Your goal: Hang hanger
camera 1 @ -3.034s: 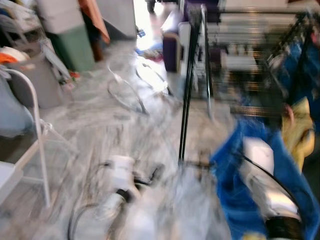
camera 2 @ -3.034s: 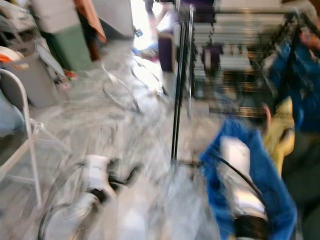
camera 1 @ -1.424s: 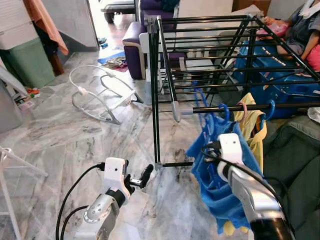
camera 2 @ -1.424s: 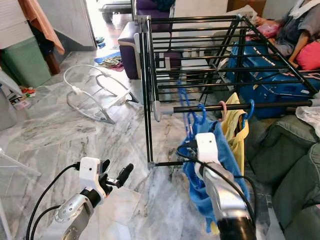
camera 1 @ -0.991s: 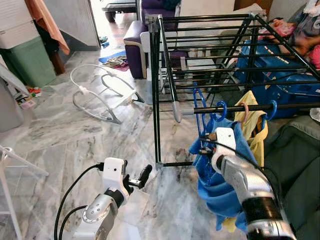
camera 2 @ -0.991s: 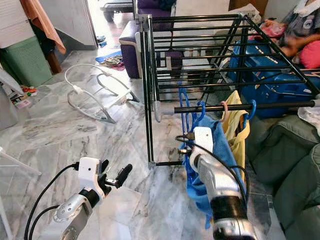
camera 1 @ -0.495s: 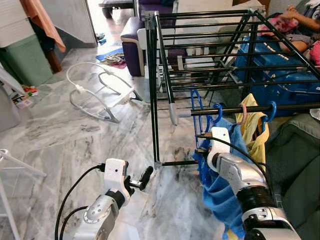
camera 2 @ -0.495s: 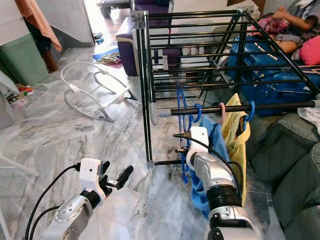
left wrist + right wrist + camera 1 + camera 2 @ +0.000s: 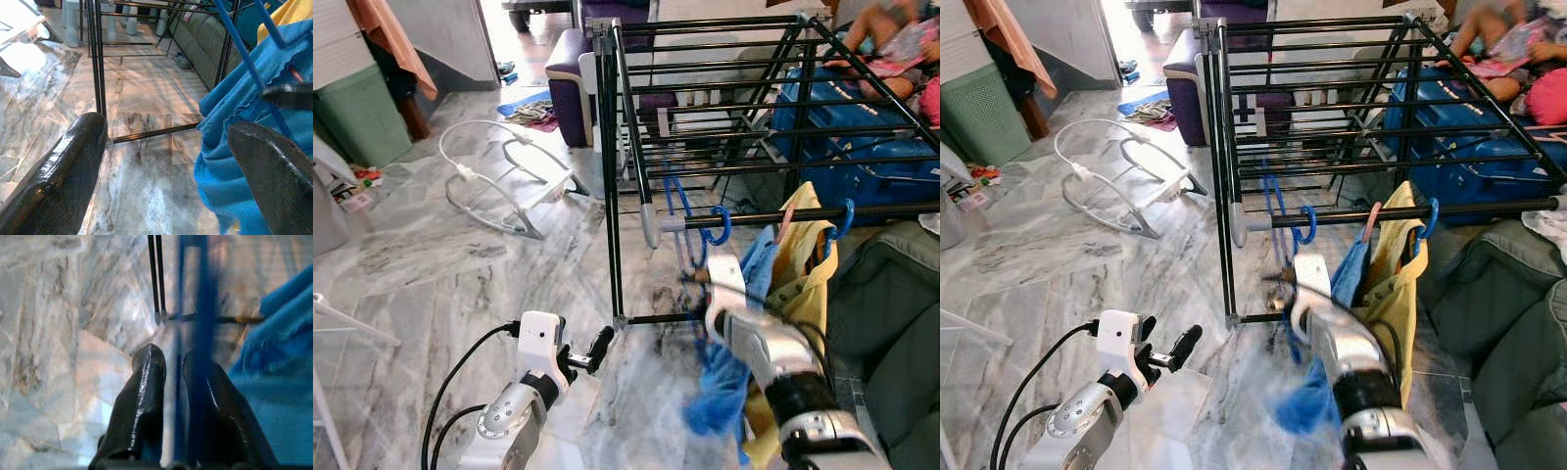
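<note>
At the lower left of the left eye view the left gripper [image 9: 590, 353] hangs idle above the marble floor [image 9: 431, 255], its two black fingers spread wide with nothing between them; its wrist view looks past them to the foot of the rack.

Right of centre stands the black drying rack [image 9: 617, 176], its front rail [image 9: 783, 214] running off to the right edge. The blue hanger [image 9: 693, 220] has its hook over that rail near the grey end cap, with a blue garment [image 9: 729, 362] drooping below. The right gripper [image 9: 172, 369] sits just under the rail at centre-right; in its wrist view the two fingers are pinched nearly together on the hanger's blue wire.

The hanging step looks almost complete: the hook seems seated, though blur hides whether it bears its own weight. The next move probably calls for parting the fingers and drawing the arm back and down, clear of the cloth.

Room is tight. The rack's upright and low crossbar lie just left of the gripper. A yellow garment [image 9: 803, 264] on its own hangers is close at its right. A dark sofa [image 9: 891, 313] fills the right edge. Open floor lies to the lower left.
</note>
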`<state>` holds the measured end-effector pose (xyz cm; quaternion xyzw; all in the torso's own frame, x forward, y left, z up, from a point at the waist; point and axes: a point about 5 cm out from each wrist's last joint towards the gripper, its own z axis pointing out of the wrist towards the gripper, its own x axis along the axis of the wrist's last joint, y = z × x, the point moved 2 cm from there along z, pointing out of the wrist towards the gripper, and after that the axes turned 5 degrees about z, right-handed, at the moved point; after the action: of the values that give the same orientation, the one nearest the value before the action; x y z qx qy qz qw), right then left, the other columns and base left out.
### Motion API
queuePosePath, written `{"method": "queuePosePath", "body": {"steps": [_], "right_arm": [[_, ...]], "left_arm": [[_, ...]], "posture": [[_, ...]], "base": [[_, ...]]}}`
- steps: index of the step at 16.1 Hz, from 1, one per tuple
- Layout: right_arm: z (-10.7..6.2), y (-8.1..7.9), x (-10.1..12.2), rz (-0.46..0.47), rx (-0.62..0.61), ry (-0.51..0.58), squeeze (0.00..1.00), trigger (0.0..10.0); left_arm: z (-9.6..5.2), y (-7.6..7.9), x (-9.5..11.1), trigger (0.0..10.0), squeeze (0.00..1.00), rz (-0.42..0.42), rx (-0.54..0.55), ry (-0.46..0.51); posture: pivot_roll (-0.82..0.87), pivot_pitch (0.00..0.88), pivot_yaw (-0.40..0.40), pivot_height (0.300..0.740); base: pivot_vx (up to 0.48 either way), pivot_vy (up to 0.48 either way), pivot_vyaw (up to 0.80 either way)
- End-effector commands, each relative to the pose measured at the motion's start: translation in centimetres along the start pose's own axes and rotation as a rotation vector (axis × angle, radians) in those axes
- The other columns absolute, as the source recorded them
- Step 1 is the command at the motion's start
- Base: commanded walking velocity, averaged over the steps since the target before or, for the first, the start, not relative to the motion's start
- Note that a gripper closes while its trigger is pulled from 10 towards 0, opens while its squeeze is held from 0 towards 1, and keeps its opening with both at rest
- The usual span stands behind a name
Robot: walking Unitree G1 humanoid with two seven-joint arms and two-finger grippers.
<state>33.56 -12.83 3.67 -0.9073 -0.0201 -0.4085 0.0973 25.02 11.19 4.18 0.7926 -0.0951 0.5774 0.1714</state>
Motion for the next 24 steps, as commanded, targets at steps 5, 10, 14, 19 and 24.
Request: {"method": "queuePosePath", "body": {"steps": [5,10,14,19,24], "right_arm": [[-0.6,0.9,0.1,0.008,-0.049,0.040,1.00,10.0],[-2.6,2.4,0.8,-0.069,-0.103,0.163,1.00,10.0],[-3.5,2.7,1.0,-0.094,-0.109,0.210,1.00,10.0],[-5.0,2.1,-0.2,-0.108,-0.089,0.229,1.00,10.0],[-5.5,2.3,0.0,-0.124,-0.073,0.247,1.00,10.0]], "left_arm": [[0.0,0.0,0.2,10.0,0.00,0.020,-0.006,-0.003],[-0.1,-0.3,0.4,10.0,0.00,0.023,0.016,0.009],[0.1,-0.4,0.5,10.0,0.00,0.030,0.022,0.014],[0.3,-0.4,0.5,10.0,0.00,0.036,0.020,0.016],[0.3,-0.6,0.6,10.0,0.00,0.054,0.041,0.020]], "posture": [[-0.11,0.000,0.035,0.740],[-0.12,0.000,0.039,0.740],[-0.13,0.000,0.044,0.740],[-0.16,0.000,0.069,0.740],[-0.15,0.001,0.068,0.740]], "base": [[0.000,0.000,0.00],[0.000,0.000,0.00],[0.000,0.000,0.00],[0.000,0.000,0.00],[0.000,0.000,0.00]]}}
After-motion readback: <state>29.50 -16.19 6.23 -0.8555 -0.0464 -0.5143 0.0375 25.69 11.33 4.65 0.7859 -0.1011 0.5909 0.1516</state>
